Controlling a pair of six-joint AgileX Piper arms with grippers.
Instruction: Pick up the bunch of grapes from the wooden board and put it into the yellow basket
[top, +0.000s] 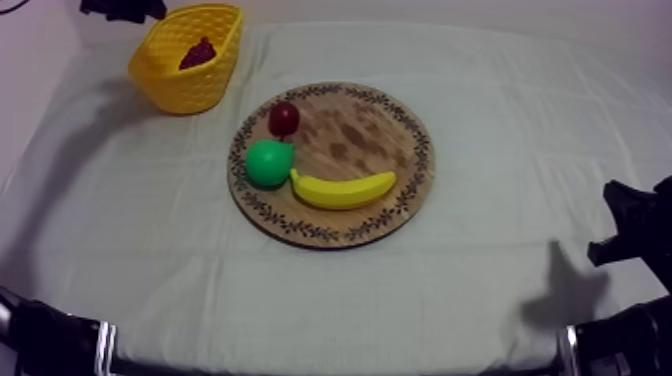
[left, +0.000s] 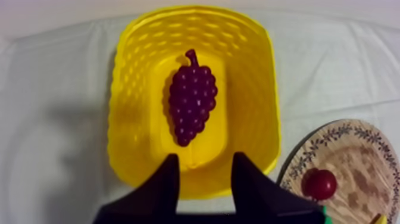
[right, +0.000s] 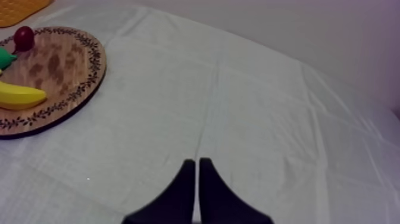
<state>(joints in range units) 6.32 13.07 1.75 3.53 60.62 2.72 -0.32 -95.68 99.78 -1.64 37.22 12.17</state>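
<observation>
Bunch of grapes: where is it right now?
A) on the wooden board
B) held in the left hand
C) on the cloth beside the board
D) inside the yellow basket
D: the bunch of grapes lies flat on the floor of the yellow basket, and the left hand hovers open at the basket's rim with nothing between its fingers.

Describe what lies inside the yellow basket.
The bunch of grapes lies flat on the floor of the yellow basket. Nothing else shows inside; the patch of floor beneath the grapes is covered.
</observation>
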